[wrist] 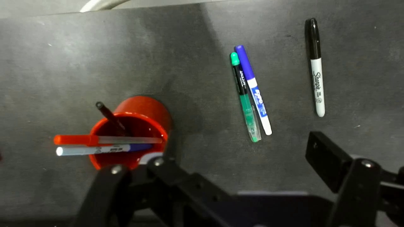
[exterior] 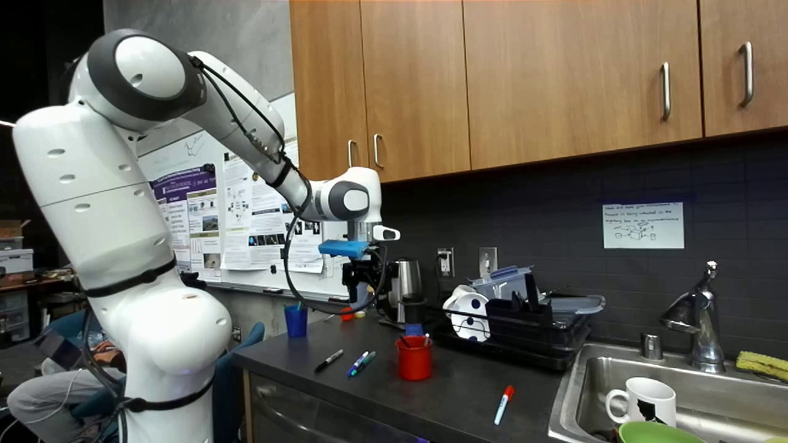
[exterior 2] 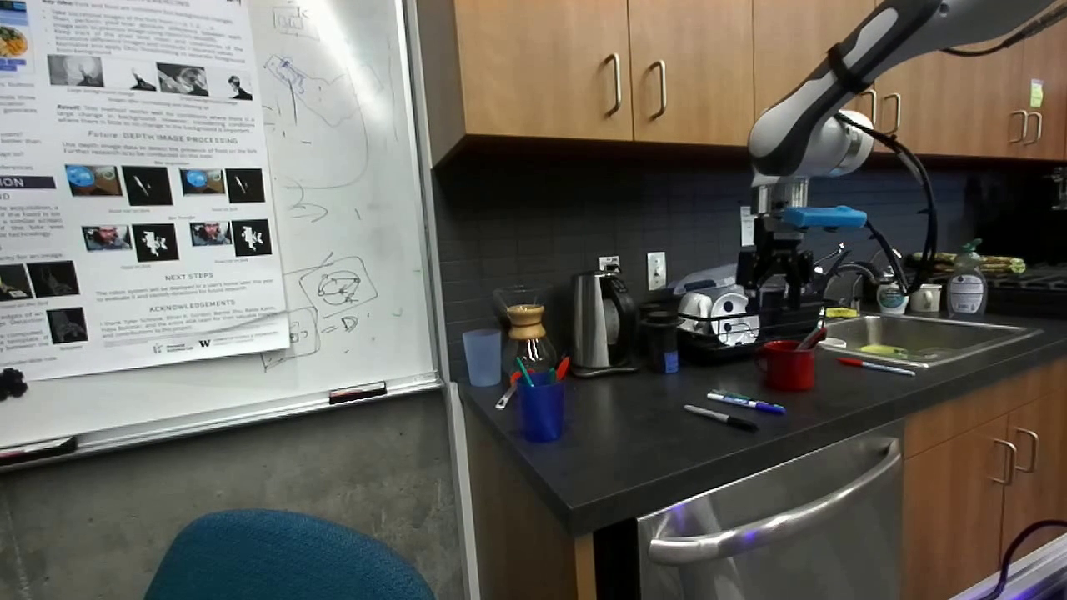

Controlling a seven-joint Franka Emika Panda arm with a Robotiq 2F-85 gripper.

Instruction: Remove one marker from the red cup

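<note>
The small red cup stands upright on the dark counter in both exterior views. In the wrist view the cup is at the left, its lower right part hidden by a gripper finger. Leaning in it are a red-capped marker, a white marker with a blue end and a dark marker. A further white item at its lower rim is mostly hidden. My gripper is open and empty, fingers wide apart. It hangs above the counter, higher than the cup, in both exterior views.
A green marker, a blue marker and a black Sharpie lie beside the cup. A red-capped marker lies near the sink. A blue cup, kettle and dish rack stand around.
</note>
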